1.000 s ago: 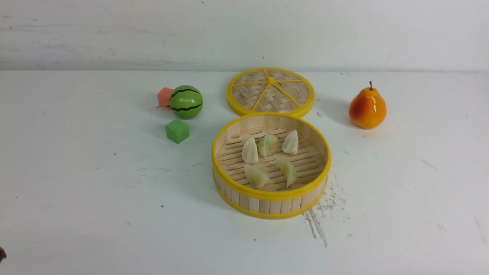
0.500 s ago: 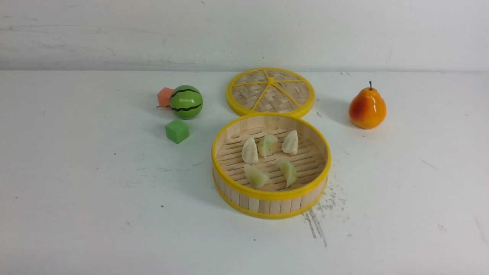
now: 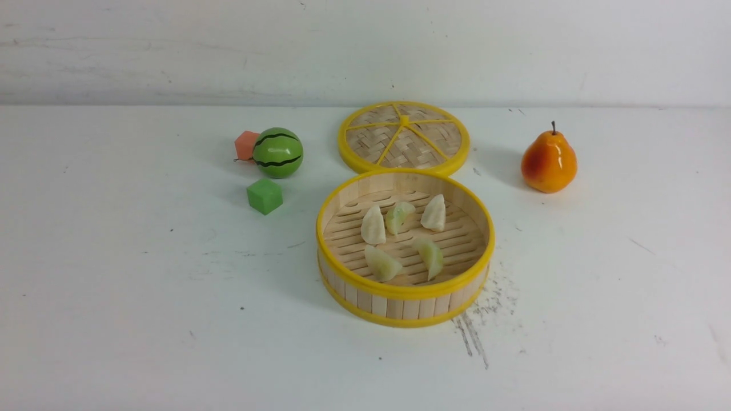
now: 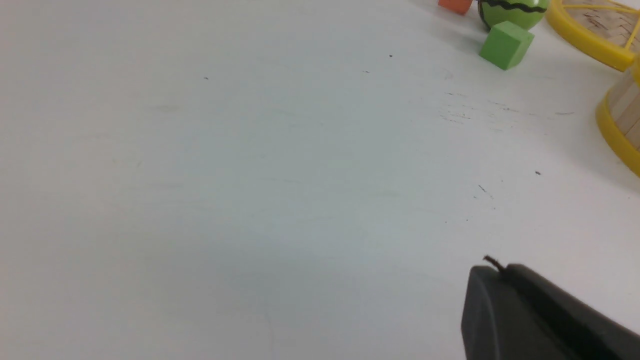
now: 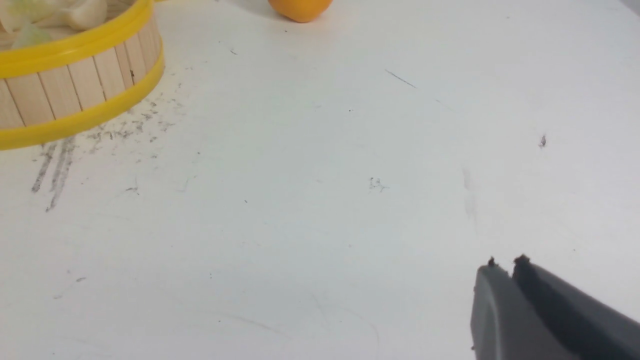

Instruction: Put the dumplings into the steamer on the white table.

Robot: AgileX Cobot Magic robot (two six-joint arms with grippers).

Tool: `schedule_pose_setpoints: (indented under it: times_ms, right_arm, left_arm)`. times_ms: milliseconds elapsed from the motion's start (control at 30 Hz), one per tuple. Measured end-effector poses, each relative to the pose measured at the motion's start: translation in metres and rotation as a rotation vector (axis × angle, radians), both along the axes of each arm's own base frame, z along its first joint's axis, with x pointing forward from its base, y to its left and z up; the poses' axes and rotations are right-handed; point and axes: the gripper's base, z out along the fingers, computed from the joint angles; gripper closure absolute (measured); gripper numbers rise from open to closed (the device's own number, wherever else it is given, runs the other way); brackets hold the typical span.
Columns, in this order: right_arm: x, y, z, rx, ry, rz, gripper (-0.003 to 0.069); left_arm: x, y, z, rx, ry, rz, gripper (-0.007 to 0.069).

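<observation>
On the left I see my left gripper (image 4: 492,272) closed and empty above the white table (image 3: 114,285). In the middle, all five dumplings (image 3: 374,225) lie inside the steamer (image 3: 405,297), long axes mostly front to back. My right gripper (image 5: 502,267) is almost closed, holding nothing. I judge the task finished; next I only keep both arms away
</observation>
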Motion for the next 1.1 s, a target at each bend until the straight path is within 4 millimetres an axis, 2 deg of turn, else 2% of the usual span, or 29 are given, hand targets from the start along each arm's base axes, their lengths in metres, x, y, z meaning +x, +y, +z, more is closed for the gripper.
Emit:
schedule_pose_setpoints:
  times_ms: [1100]
  right_arm:
    - [0.0, 0.0, 0.0, 0.0, 0.0, 0.0, 0.0563]
  left_arm:
    - [0.0, 0.0, 0.0, 0.0, 0.0, 0.0, 0.0638]
